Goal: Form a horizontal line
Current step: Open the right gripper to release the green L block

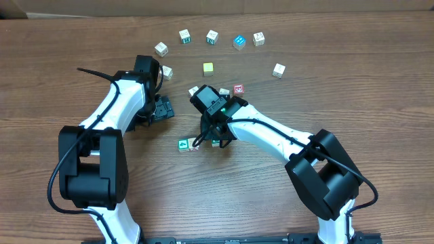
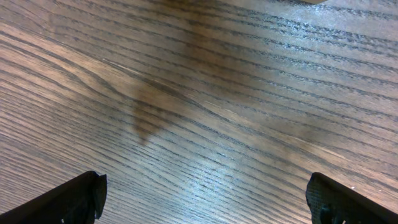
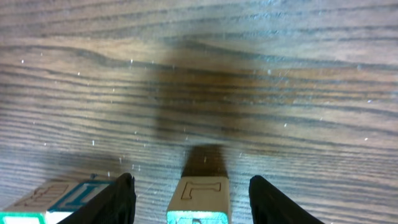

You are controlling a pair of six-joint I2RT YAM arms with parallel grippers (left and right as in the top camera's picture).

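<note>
1. On the tabletop (image 1: pixel 339 102), near centre: right end effector (image 1: pixel 214 138) part-spread, straddling a letter block (image 3: pixel 200 191), gaps on both sides.
2. Green-lettered block (image 3: pixel 59 204) just beside it, side by side.
3. Left end effector (image 2: pixel 205 202) wide, over bare wood.
4. Loose blocks (image 1: pixel 211 36) arc along the far side.

Robotics lab (twin arms (image 1: pixel 264 132), wooden table (image 1: pixel 54 68))

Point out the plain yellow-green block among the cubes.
The yellow-green block sits alone, below and left of the blue block. No other cube has that colour.
</note>
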